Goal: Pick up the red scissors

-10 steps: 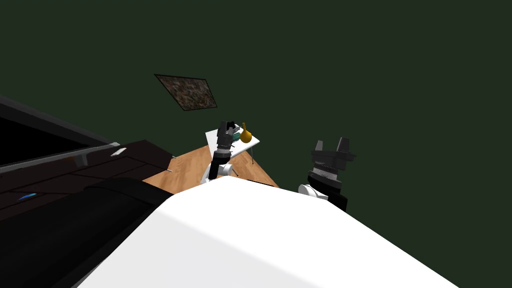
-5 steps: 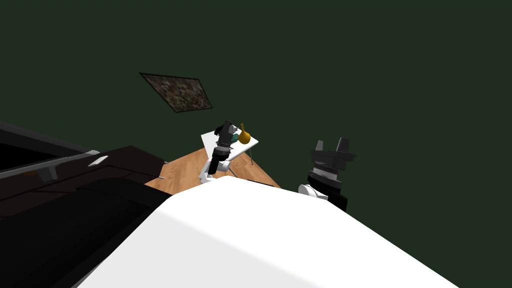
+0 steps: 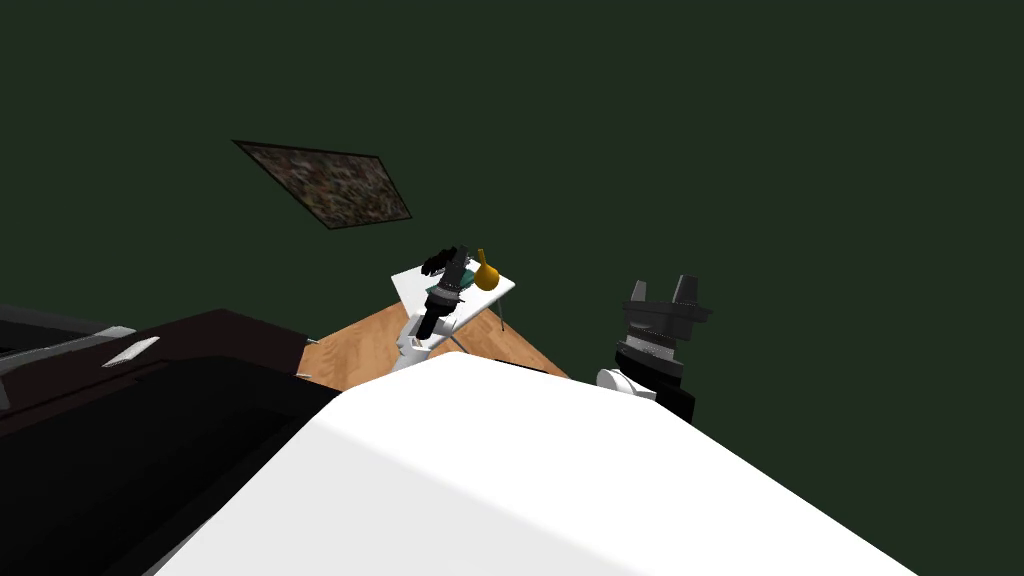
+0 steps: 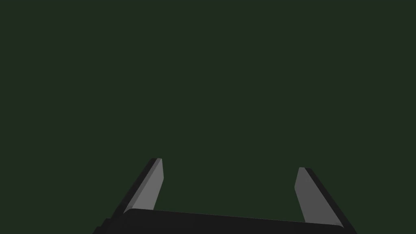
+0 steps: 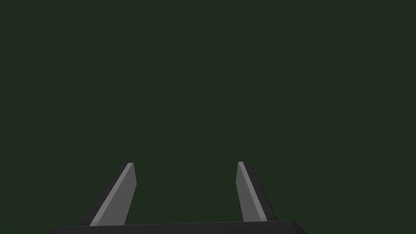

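Dark green wall (image 3: pixel 750 150) is filling the background of the head view. The left arm (image 3: pixel 432 318) is reaching forward over a small white table (image 3: pixel 503 286), and the left gripper (image 3: pixel 437 263) is hanging above the tabletop. In the left wrist view its fingers (image 4: pixel 151 189) are standing spread wide, gripping nothing and facing the wall.

The right gripper (image 3: pixel 661 284) is hovering well apart from the table, off to the right and raised against the wall. Its fingers (image 5: pixel 121 197) are likewise standing apart with nothing between them.

On the table an orange gourd-shaped vase (image 3: pixel 486 276) is standing upright just beside the left arm. A teal item (image 3: pixel 438 292) is lying partly under that arm. The place of the scissors cannot be told, as the arm is covering part of the tabletop.

The table is standing on a wood floor (image 3: pixel 370 345). A dark cabinet (image 3: pixel 200 345) is sitting to the left. A framed picture (image 3: pixel 330 185) is hanging on the wall above it.
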{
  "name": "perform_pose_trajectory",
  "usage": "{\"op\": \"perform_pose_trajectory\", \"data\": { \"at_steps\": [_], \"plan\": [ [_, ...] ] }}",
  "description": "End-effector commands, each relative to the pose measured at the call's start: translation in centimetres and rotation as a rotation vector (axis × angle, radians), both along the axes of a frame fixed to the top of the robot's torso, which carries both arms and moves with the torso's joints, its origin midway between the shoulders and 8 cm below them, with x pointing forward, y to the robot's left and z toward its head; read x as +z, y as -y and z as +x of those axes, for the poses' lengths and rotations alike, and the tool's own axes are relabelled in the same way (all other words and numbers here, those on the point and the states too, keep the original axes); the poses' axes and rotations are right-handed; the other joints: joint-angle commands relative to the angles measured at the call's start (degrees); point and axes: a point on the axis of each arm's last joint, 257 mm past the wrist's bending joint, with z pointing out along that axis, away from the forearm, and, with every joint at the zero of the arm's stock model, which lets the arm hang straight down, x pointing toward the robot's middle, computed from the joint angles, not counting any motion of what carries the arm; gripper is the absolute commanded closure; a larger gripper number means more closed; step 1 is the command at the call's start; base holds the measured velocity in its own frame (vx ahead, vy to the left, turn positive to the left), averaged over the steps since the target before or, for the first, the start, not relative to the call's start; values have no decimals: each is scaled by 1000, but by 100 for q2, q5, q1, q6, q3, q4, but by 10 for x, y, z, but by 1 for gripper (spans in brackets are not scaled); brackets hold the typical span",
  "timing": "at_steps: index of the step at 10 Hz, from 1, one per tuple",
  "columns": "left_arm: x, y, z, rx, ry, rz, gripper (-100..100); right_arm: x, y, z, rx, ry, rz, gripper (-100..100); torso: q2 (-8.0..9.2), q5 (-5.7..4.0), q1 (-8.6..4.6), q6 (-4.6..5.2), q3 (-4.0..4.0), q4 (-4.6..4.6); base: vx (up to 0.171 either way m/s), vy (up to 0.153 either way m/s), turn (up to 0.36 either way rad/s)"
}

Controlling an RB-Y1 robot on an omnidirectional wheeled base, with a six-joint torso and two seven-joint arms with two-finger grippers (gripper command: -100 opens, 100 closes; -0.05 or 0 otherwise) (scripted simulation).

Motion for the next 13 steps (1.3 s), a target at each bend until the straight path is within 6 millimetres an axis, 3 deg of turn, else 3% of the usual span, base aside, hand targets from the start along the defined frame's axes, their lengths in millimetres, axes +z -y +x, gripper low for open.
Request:
{"op": "perform_pose_trajectory", "data": {
  "at_steps": [1,7,13],
  "plan": [
    [-9,-3,8,22,-12,67,-100,0,0,0,0,0,0,0,0,0,0,0,0,0,-27,97,-181],
    [-63,-27,40,111,-100,318,-100,0,0,0,0,0,0,0,18,-2,-12,-1,11,4,-59,85,-164],
    [-137,-66,60,195,-235,558,-100,0,0,0,0,0,0,0,13,-1,-6,-4,8,4,-55,87,-150]
  ]
}}
